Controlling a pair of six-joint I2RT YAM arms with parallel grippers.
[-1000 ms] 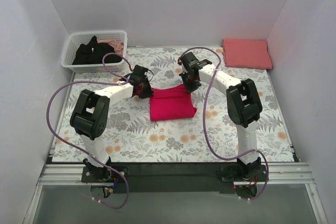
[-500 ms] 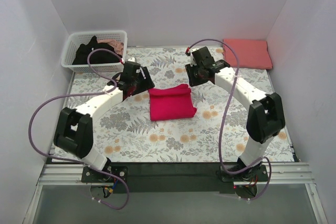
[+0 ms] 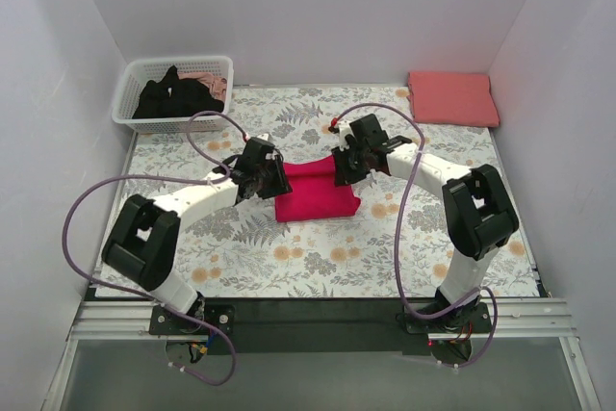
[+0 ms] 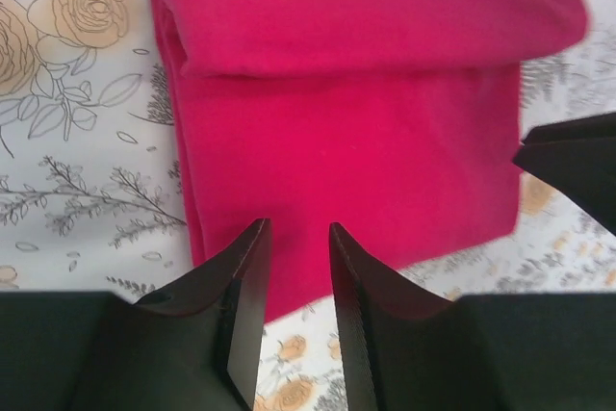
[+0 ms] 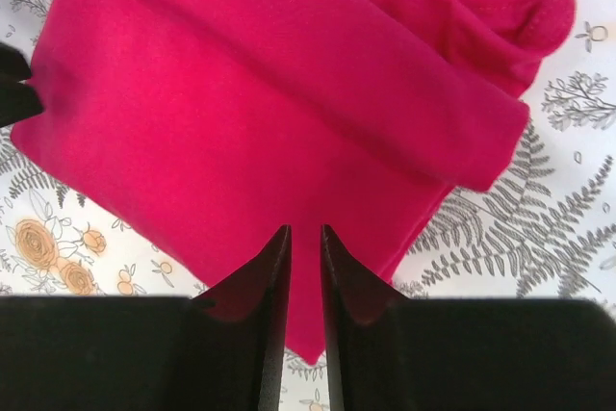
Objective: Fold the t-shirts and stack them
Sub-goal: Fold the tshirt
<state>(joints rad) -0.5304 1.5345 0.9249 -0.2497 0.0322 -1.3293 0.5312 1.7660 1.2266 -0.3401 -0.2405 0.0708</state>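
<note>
Crimson shirt [image 3: 318,199], folded to a compact rectangle and lying flat at the middle of the floral cloth [image 3: 318,257], with one arm at each of its sides. The left gripper [image 4: 296,233] stands over the shirt's left margin, jaws parted only narrowly and nothing seen between them. The right gripper [image 5: 304,231] stands over the right margin, its gap slimmer again and likewise empty. The step in hand is judged to be a two-sided pick of the folded shirt, either to settle the fold or to carry it to the stack. To do it well, each pair of jaws should take all layers at the side edge together. Both sides should rise level, so that the thick rolled fold [image 4: 375,21] at the far end does not unroll. That far end looks bulkier than the near end and may sag or spring open if only the top layer is caught. A salmon shirt [image 3: 452,98] lies folded at the far right corner, well apart, with bare cloth between it and the crimson one. A black shirt [image 3: 171,98] sits bunched in the white basket [image 3: 144,122] at the far left. Open room is widest on the near side. The walls [image 3: 289,16] close in the far, left and right sides.
</note>
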